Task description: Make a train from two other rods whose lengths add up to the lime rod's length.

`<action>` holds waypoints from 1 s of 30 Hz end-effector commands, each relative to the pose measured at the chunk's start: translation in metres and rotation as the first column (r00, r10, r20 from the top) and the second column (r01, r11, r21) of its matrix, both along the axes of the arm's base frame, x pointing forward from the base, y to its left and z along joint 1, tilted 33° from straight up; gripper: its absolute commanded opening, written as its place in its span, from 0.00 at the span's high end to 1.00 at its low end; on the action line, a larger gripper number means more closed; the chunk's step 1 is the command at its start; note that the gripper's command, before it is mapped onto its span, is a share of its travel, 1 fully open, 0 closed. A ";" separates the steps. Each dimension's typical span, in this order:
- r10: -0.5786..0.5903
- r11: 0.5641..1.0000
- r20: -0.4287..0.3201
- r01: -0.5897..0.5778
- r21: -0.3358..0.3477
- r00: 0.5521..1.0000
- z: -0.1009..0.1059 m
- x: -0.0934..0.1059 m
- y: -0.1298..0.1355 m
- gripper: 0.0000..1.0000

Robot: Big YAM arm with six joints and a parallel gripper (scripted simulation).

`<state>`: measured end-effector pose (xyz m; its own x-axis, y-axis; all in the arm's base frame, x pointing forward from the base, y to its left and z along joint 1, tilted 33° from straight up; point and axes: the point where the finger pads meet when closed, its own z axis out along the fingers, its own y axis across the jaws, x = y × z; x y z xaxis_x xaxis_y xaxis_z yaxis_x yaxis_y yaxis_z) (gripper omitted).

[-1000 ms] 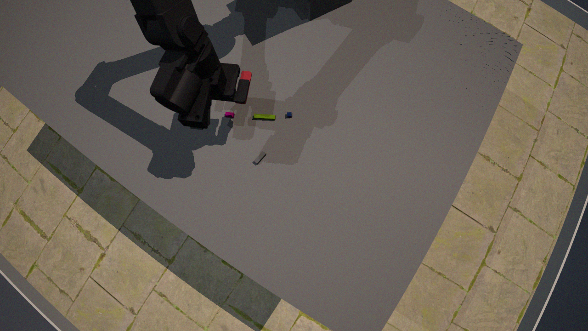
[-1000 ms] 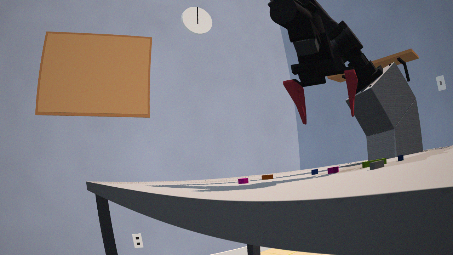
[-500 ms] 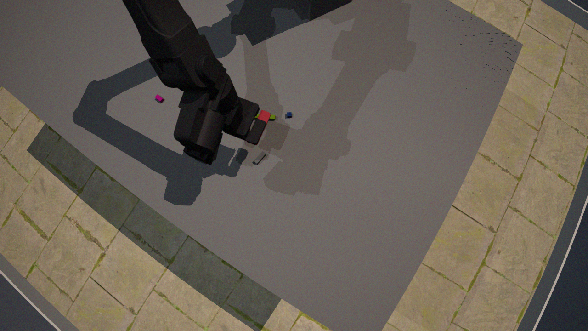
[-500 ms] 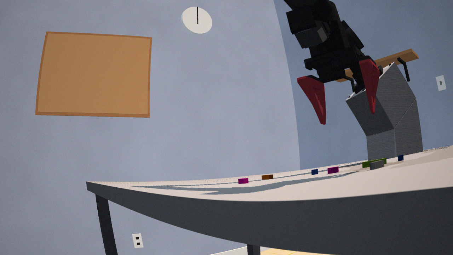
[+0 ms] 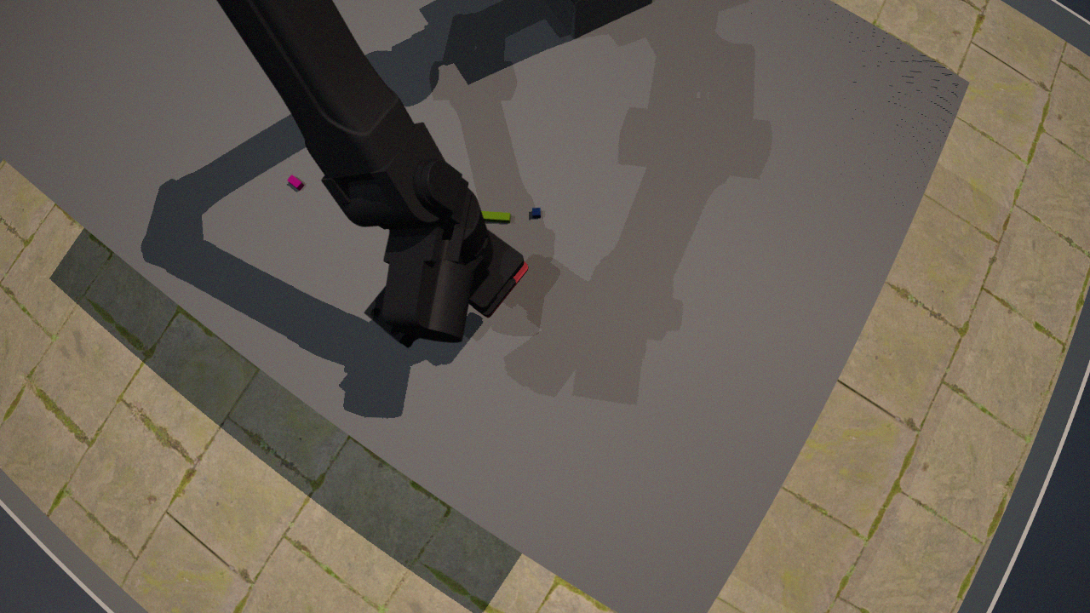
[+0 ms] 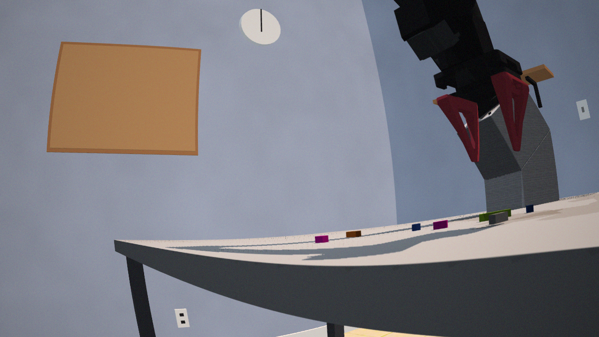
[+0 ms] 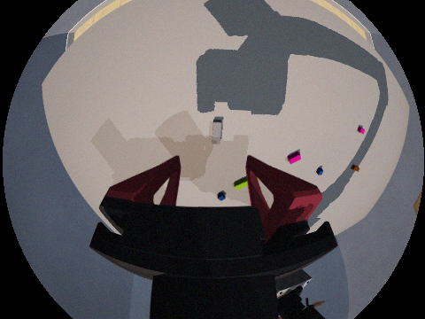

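The lime rod (image 6: 494,213) lies flat on the table, partly hidden by the arm in the top view (image 5: 496,216). A grey rod (image 6: 498,217) lies just in front of it; in the wrist view it lies further out (image 7: 218,128). A blue rod (image 5: 536,213) lies right of the lime rod. A magenta rod (image 6: 440,224) and a second blue rod (image 6: 415,227) lie to the left. My gripper (image 6: 495,152) hangs high above the lime and grey rods. Its red fingers stand apart with nothing between them.
An orange rod (image 6: 353,233) and a second magenta rod (image 6: 321,238) lie further left, the latter also in the top view (image 5: 295,182). The arm's grey base block (image 6: 519,167) stands behind the rods. The arm hides the grey rod in the top view.
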<state>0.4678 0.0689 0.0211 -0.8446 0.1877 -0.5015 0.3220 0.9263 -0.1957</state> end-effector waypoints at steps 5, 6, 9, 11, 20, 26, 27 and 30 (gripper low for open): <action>-0.065 0.997 0.045 0.064 0.032 0.997 0.013 0.006 -0.003 0.77; -0.065 0.997 0.045 0.064 0.032 0.997 0.013 0.006 -0.003 0.77; -0.065 0.997 0.045 0.064 0.032 0.997 0.013 0.006 -0.003 0.77; -0.065 0.997 0.045 0.064 0.032 0.997 0.013 0.006 -0.003 0.77; -0.063 0.998 0.044 0.061 0.030 0.997 0.013 0.006 -0.003 0.77; -0.063 0.998 0.044 0.061 0.030 0.997 0.013 0.006 -0.003 0.77; -0.063 0.998 0.044 0.061 0.030 0.997 0.013 0.006 -0.003 0.77; -0.063 0.998 0.044 0.061 0.030 0.997 0.013 0.006 -0.003 0.77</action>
<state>0.4659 0.0662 0.0211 -0.8282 0.2379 -0.5074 0.3694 0.9127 -0.1749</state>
